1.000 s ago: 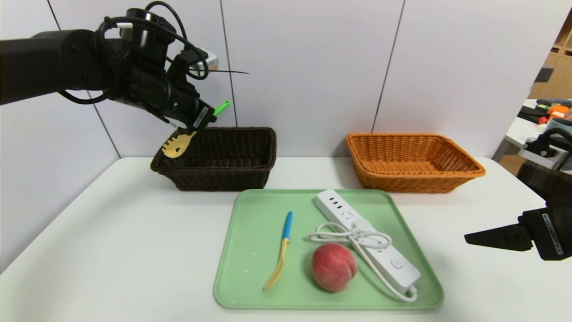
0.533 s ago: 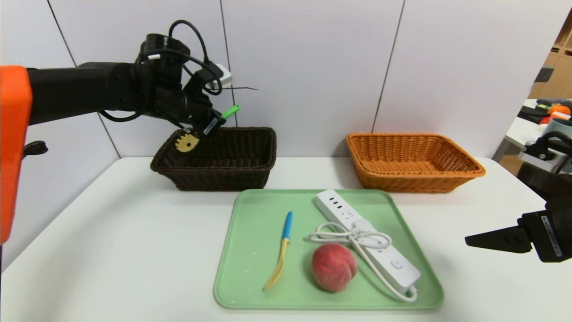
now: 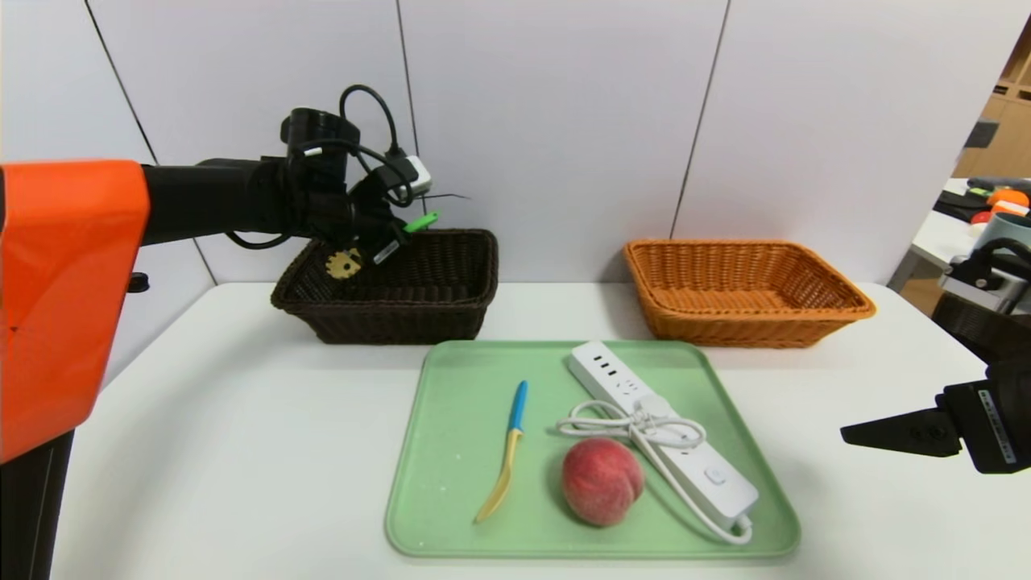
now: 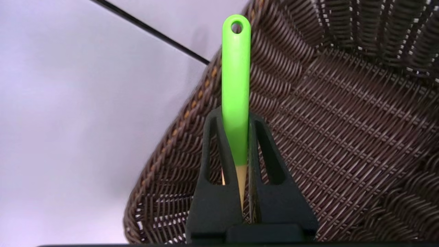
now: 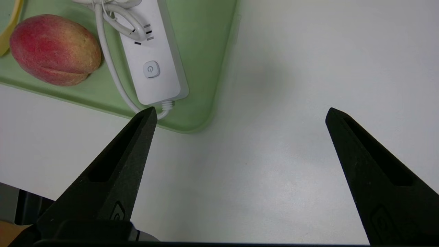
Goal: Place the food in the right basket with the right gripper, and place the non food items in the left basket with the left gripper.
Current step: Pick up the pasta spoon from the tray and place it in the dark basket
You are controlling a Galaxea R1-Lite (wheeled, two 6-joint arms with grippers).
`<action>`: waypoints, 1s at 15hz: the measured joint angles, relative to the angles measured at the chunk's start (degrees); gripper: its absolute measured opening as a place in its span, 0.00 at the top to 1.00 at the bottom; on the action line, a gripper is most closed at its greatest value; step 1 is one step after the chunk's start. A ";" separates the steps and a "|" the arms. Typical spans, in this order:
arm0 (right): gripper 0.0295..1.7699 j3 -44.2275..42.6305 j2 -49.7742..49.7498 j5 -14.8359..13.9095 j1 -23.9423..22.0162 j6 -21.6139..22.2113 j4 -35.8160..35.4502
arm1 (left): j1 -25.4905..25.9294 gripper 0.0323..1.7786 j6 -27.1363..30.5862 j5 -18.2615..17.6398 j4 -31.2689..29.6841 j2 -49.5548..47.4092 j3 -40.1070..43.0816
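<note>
My left gripper (image 3: 385, 246) hangs over the dark brown left basket (image 3: 451, 310), shut on a green-handled pasta spoon (image 4: 235, 85) whose tan toothed head (image 3: 344, 263) dips inside the basket. In the left wrist view the left gripper (image 4: 236, 118) pinches the handle. A peach (image 3: 602, 480), a white power strip (image 3: 693, 459) and a blue-and-yellow spoon (image 3: 507, 455) lie on the green tray (image 3: 451, 515). The orange right basket (image 3: 838, 310) holds nothing I can see. My right gripper (image 5: 240, 113) is open over bare table beside the tray's near right corner.
A white wall stands just behind both baskets. The table (image 3: 225, 451) runs out to the left of the tray. A second table with clutter (image 3: 991, 201) sits beyond the right edge.
The left arm has reached farther forward and lowered the spoon, so its head now sits deeper in the brown basket. The right arm has stayed put.
</note>
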 joint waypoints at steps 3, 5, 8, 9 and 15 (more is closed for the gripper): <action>0.04 0.09 0.20 -0.01 0.00 0.00 -0.07 | 0.52 0.95 0.18 -2.12 0.26 0.62 0.02; 0.04 0.09 0.39 -0.04 0.00 0.00 -0.07 | 0.78 0.86 0.22 -2.23 0.30 0.90 0.05; 0.04 0.07 0.44 -0.01 0.02 0.00 -0.09 | 0.83 0.60 -0.01 -2.22 0.30 1.01 0.06; 0.04 0.07 0.46 -0.01 0.02 0.00 -0.16 | 0.83 0.53 -0.09 -2.28 0.63 0.95 0.06; 0.04 -0.06 0.50 1.26 0.00 0.00 -0.29 | -0.27 0.26 -10.97 -6.06 6.77 -2.55 0.20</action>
